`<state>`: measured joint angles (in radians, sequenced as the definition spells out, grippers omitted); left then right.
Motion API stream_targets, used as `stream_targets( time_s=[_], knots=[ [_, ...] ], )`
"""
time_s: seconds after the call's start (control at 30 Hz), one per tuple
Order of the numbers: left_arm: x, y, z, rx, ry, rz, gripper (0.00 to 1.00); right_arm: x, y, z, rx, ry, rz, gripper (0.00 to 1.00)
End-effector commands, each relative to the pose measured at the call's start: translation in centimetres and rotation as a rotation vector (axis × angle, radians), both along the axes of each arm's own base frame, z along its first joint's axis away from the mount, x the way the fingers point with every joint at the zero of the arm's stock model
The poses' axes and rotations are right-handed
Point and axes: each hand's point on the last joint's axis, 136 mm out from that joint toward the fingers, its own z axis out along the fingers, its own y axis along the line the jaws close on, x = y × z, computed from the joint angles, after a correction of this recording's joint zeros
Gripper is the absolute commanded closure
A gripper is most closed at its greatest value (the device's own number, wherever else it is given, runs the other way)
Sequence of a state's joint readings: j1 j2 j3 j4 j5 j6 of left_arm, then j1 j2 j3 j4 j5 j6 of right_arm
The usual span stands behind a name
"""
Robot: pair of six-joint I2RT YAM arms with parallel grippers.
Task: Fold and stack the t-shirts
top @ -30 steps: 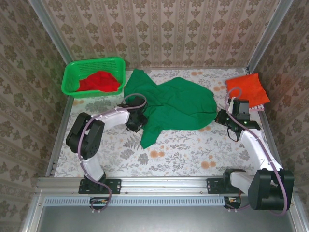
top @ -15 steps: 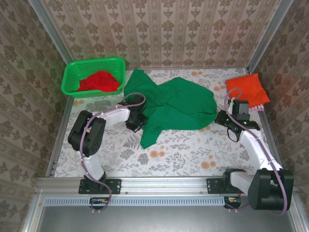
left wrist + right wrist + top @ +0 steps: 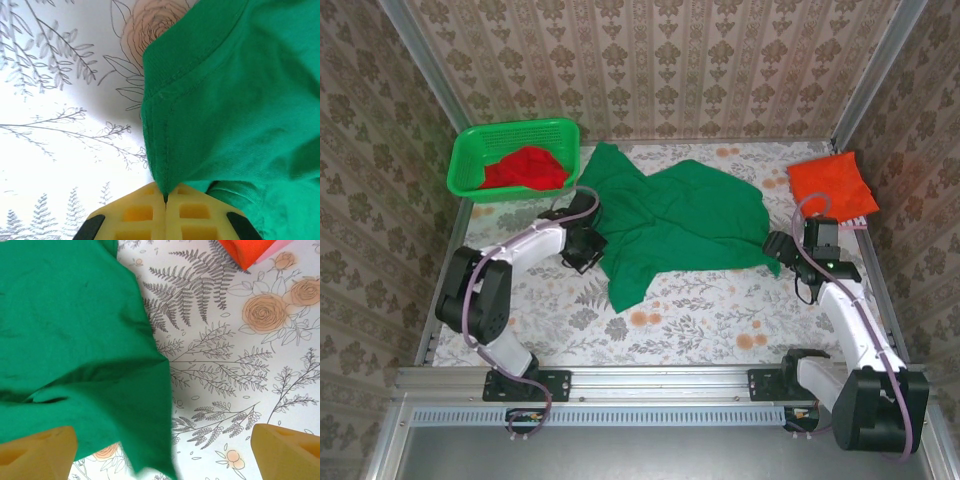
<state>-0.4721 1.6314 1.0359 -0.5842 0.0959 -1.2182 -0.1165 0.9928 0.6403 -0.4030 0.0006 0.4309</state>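
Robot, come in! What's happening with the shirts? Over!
Left gripper shut on green shirt edge. Right gripper open at its other side. Red shirt in basket, orange shirt far right. Nothing blocking.

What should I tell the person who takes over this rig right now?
Left gripper: shut on the left edge of the dark green t-shirt.
Right gripper: open, over that shirt's right edge, holding nothing.
The green shirt lies spread and unfolded on the table.
Orange-red t-shirt: looks folded, far right corner.
Red t-shirt: bunched in the green basket.
Done: seemingly one shirt folded.
Left: fold the green and red ones, stack all three.
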Motion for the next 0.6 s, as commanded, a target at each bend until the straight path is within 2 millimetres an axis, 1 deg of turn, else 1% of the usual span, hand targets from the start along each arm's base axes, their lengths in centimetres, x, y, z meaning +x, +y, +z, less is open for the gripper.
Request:
stream_targets(
  time_s=[0.0,0.17,0.33,0.47,0.57],
  knots=[
    [-1.9,2.0,-0.1,0.01,0.054,-0.028,1.0,-1.2,-0.1,-0.3,0.02,0.031,-0.03,0.09],
    [-2.3,3.6,-0.1,-0.019,0.061,-0.012,1.0,-1.0,1.6,0.0,0.096,0.002,0.028,0.1],
    [-2.1,4.1,0.2,-0.036,0.056,-0.025,1.0,-0.4,2.3,-1.2,0.146,0.039,0.05,0.1],
    [-2.7,5.8,0.6,-0.016,0.08,-0.03,1.0,0.0,2.9,-1.8,0.184,0.051,0.062,0.1],
    [-3.7,7.1,0.8,0.004,0.1,-0.02,1.0,0.1,2.9,-2.1,0.185,0.068,0.067,0.1]
  ],
)
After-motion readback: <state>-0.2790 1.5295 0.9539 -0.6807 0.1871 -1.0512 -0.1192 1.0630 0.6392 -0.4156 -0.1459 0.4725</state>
